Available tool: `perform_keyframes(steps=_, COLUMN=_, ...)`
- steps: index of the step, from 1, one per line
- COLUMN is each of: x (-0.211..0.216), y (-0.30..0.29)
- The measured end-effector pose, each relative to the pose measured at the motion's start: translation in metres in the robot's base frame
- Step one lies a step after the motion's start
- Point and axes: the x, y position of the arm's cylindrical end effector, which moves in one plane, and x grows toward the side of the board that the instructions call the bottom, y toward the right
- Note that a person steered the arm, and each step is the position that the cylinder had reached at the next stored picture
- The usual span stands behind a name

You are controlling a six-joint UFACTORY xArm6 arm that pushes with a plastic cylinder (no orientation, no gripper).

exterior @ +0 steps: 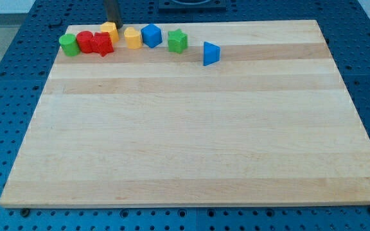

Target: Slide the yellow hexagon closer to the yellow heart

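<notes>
My tip (114, 23) is at the board's top edge, right at the far side of the yellow hexagon (110, 30). The hexagon sits just above and behind the red star (102, 44). The yellow heart (132, 37) lies a short way to the hexagon's right, with a small gap between them. The rod runs up out of the view's top.
A green cylinder (69, 44) and a red cylinder (85, 42) stand to the left of the red star. A blue block (151, 34) touches the heart's right side. A green star (177, 41) and a blue triangle (211, 52) lie further right. The wooden board (191, 141) rests on a blue pegboard table.
</notes>
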Motion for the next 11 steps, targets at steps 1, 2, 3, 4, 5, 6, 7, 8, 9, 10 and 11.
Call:
perform_keyframes(steps=1, x=0.0, y=-0.025)
perform_keyframes(steps=2, x=0.0, y=-0.05)
perform_keyframes(steps=3, x=0.0, y=-0.059)
perform_keyframes(steps=4, x=0.014, y=-0.048)
perform_keyframes(steps=5, x=0.015, y=-0.033)
perform_keyframes(steps=6, x=0.013, y=-0.021)
perform_keyframes(steps=7, x=0.014, y=-0.016)
perform_keyframes(steps=8, x=0.014, y=-0.012)
perform_keyframes(steps=9, x=0.015, y=-0.001)
perform_keyframes(steps=10, x=0.018, y=0.006)
perform_keyframes(steps=11, x=0.026, y=0.009)
